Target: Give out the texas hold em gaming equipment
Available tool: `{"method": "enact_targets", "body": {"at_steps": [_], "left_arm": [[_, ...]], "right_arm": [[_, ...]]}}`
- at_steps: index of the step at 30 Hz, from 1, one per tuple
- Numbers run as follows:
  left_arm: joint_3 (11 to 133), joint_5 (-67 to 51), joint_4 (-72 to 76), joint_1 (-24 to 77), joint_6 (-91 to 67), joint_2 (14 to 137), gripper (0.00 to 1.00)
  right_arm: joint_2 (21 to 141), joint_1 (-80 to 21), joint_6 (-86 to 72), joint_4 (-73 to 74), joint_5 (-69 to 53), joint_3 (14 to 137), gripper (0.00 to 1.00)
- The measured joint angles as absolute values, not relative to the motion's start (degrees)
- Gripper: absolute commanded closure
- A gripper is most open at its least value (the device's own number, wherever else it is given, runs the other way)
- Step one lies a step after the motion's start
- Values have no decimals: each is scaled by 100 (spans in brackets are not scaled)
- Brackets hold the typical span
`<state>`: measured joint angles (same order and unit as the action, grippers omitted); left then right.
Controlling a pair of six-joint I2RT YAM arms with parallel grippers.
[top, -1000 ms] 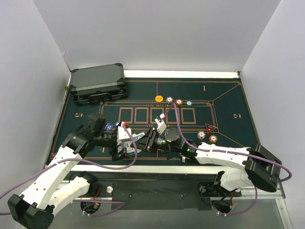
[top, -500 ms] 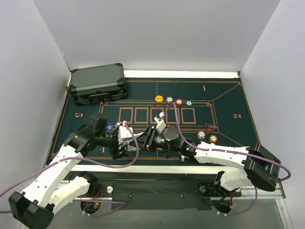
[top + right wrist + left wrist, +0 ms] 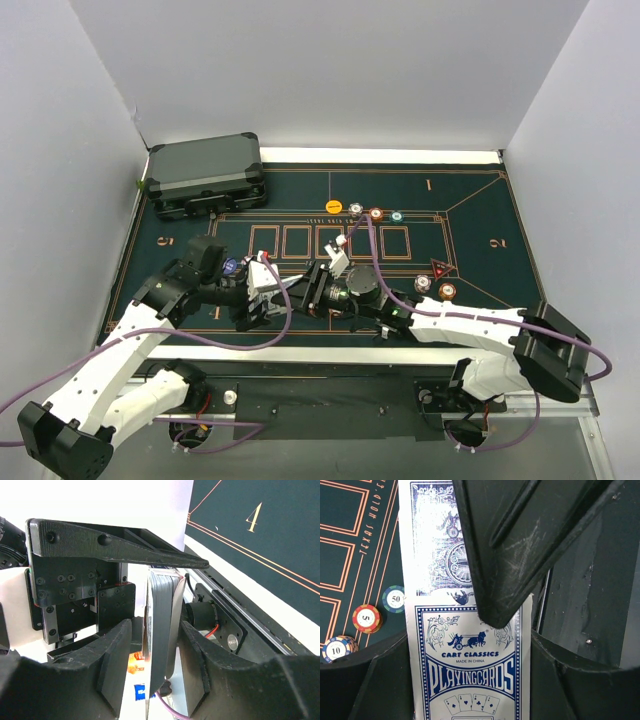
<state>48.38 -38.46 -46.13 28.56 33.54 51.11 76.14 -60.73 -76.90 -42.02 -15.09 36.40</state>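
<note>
A white and blue playing-card box (image 3: pixel 470 665) fills the left wrist view, held by its long edges between my left gripper's (image 3: pixel 469 647) fingers. My left gripper (image 3: pixel 288 290) and right gripper (image 3: pixel 308 290) meet over the mat's near edge. In the right wrist view the box (image 3: pixel 162 625) stands edge-on between my right gripper's (image 3: pixel 152 630) jaws, touching one finger, with a small gap to the other. One right finger lies over the box face. A teal chip (image 3: pixel 393 599), a red chip (image 3: pixel 366 618) and a blue chip (image 3: pixel 339 648) lie on the mat.
A dark grey hard case (image 3: pixel 205 175) stands at the back left. Several chips (image 3: pixel 375 213) sit in a row at the mat's (image 3: pixel 470 240) middle back, and two chips (image 3: pixel 446 291) and a red triangle marker (image 3: pixel 438 268) lie to the right.
My left gripper has moved right with the card box, closing the gap to the right gripper, whose jaws now stand around the box.
</note>
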Motion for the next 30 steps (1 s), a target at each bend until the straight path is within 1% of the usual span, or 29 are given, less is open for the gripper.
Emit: {"method": "enact_targets", "body": {"at_steps": [2, 7, 9, 15, 20, 25, 30], "left_arm": [[4840, -3857, -4648, 2856, 3400, 5111, 59], [4858, -3920, -4858, 2856, 3625, 5111, 62], [4869, -3929, -4974, 2856, 3730, 5111, 67], [4871, -3924, -5242, 2858, 4027, 5107, 70], [4871, -3922, -5312, 2877, 4119, 5107, 74], [4871, -3920, -5323, 2880, 4123, 5100, 77], [4869, -3905, -5325, 2880, 4123, 5035, 81]], "right_arm": [[7559, -6040, -7690, -4187, -1511, 3597, 61], [7338, -5916, -7653, -4095, -1538, 3487, 59], [7220, -5852, -7631, -4003, -1549, 3454, 57], [6836, -5697, -7343, -3350, -1564, 3461, 55], [6886, -5752, -7026, -2620, -1590, 3789, 55], [7164, -5905, -6847, -2355, -1590, 4099, 59], [7166, -5933, -6770, -2222, -1586, 4099, 70]]}}
